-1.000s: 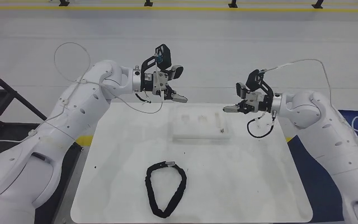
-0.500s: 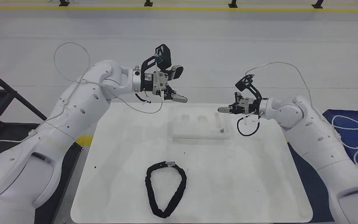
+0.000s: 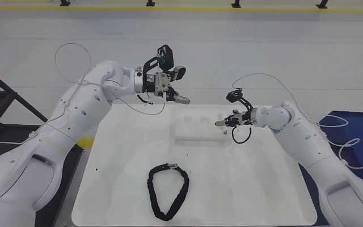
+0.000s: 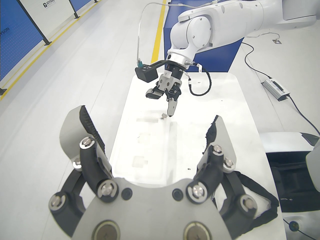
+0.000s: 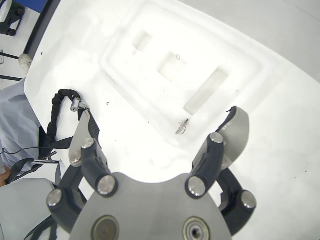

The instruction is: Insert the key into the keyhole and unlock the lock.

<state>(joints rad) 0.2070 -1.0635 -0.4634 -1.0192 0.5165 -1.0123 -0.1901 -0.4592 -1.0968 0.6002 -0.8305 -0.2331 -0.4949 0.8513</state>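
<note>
A small metal key (image 3: 225,132) lies on the right end of a white foam tray (image 3: 201,136); in the right wrist view the key (image 5: 182,128) sits just outside a long recess. My right gripper (image 3: 222,122) hangs open close above it, the key between and just ahead of its fingers (image 5: 160,116). The lock is a black fabric-covered chain loop (image 3: 168,190) with a metal cylinder (image 5: 74,104), lying on the table nearer the front. My left gripper (image 3: 178,97) is open and empty above the table's back edge, left of the tray (image 4: 150,123).
The white table (image 3: 255,181) has rounded corners, with bare room on its right and front right. The foam tray (image 5: 117,51) has three shallow recesses; a tiny ring (image 5: 178,56) lies in the middle one. A blue cabinet (image 4: 200,51) stands beyond the table.
My right gripper has moved mostly down, from over the table's back edge just right of the tray, to just above the key. The left arm and the lock have not moved.
</note>
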